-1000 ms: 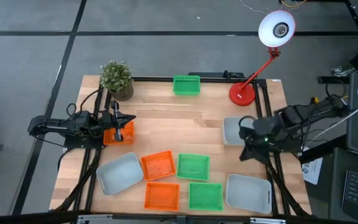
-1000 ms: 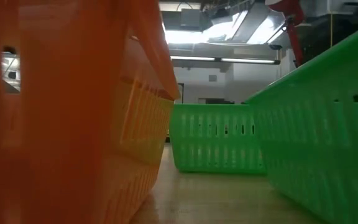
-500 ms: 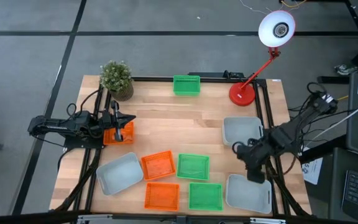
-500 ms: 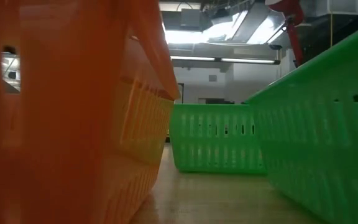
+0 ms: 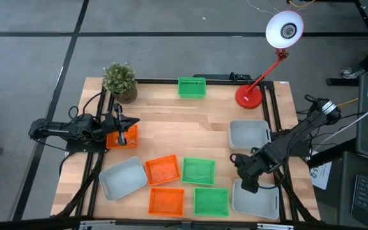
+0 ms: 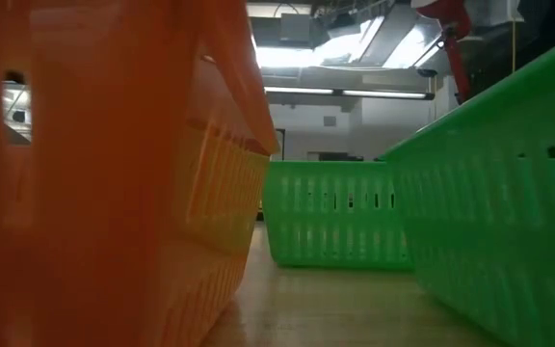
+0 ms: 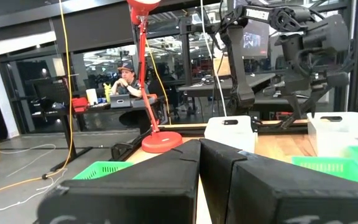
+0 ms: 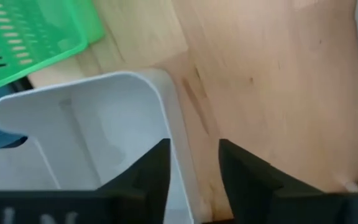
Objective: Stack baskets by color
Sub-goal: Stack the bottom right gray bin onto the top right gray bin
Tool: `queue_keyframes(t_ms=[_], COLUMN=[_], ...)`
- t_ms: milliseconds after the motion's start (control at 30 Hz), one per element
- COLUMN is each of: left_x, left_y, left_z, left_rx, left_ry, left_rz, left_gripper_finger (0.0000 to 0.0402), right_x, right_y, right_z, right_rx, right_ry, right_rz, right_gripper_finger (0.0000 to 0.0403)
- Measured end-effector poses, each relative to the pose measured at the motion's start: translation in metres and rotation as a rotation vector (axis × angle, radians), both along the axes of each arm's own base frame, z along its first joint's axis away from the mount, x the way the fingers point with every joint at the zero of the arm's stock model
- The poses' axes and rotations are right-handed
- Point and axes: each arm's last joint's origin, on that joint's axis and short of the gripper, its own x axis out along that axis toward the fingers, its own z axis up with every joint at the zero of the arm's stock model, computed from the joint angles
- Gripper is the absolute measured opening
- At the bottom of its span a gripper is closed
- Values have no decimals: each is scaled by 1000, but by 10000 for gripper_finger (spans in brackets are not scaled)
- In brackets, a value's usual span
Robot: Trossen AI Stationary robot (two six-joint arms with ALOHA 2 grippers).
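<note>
Several baskets lie on the wooden table [image 5: 197, 128]: green ones [image 5: 191, 87] [image 5: 199, 171] [image 5: 211, 201], orange ones [image 5: 163, 169] [image 5: 166, 201] and grey ones [image 5: 248, 134] [image 5: 123, 177]. My right gripper [image 5: 248, 184] points down, open, over the far left corner of the near-right grey basket [image 5: 257, 199]. In the right wrist view its fingers [image 8: 194, 180] stand either side of that basket's wall [image 8: 169, 118], one over the inside, one over the table. My left gripper [image 5: 131, 122] hovers shut above an orange basket [image 5: 117, 139] at the left.
A potted plant [image 5: 120, 80] stands at the far left corner and a red lamp base [image 5: 249, 96] at the far right. In the low view an orange basket [image 6: 114, 193] and green baskets [image 6: 335, 212] fill the near edge. Bare wood lies mid-table.
My right gripper has swung from beside the far-right grey basket toward the table's near edge and down, tipping over until it points at the table, and now stands over the corner of the near-right grey basket. No basket has moved.
</note>
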Motion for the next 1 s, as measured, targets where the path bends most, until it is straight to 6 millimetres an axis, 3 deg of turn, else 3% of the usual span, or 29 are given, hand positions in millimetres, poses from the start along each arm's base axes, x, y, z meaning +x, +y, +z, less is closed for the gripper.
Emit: queue_keyframes(t_ms=[133, 433, 833, 1000], left_x=[0, 0, 0, 0], left_y=[0, 0, 0, 0], left_z=[0, 0, 0, 0], left_rx=[0, 0, -1, -2], left_ry=[0, 0, 0, 1], left_rz=[1, 1, 1, 1], left_gripper_finger=[0, 0, 0, 0], right_x=[4, 8, -1, -13], right_y=[4, 11, 8, 19], right_z=[-10, -23, -7, -5], right_rx=[-28, -1, 25, 35], right_ry=[33, 132, 150, 163], right_rz=[2, 15, 39, 80], right_gripper_finger=[168, 171, 164, 159])
